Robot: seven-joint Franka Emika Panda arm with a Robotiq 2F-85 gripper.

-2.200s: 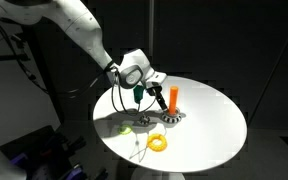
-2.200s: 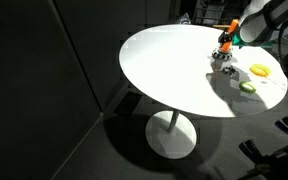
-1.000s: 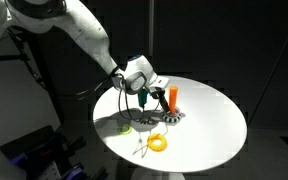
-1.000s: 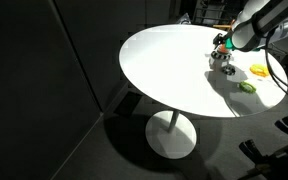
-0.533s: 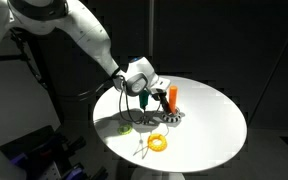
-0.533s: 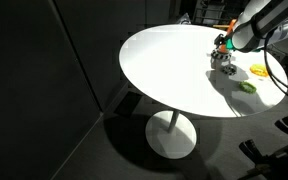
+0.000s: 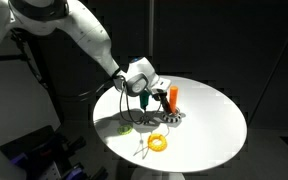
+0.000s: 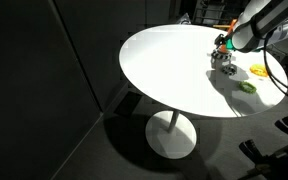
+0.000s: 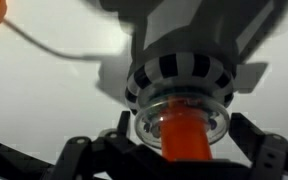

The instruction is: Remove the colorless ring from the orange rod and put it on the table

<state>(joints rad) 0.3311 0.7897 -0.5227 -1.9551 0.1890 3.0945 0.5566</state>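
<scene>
- Gripper (image 9: 172, 150): in the wrist view its 2 fingers stand wide apart, 1 at 9 o'clock and 1 at 3 o'clock of the orange rod (image 9: 184, 138). They hold nothing, as far as I can tell.
- Colorless ring (image 9: 144, 110): threaded on the rod, low down by its speckled foot. It is not yet on the table (image 7: 214, 130).
- Axis: in an exterior view the rod stands upright, long axis vertical, tip at 12 o'clock. The ring lies flat around it, so its hole runs along that same line.
- Risk 1: the fingers may close on the rod instead of the ring, since the ring is clear and sits close to the foot.
- Risk 2: a lopsided pull could tilt the ring so it binds on the rod and drags the foot along.
- Risk 3: the yellow ring (image 7: 158, 143) near 7 o'clock of the rod and the green ring (image 7: 125, 127) near 8 o'clock crowd the set-down area.
</scene>
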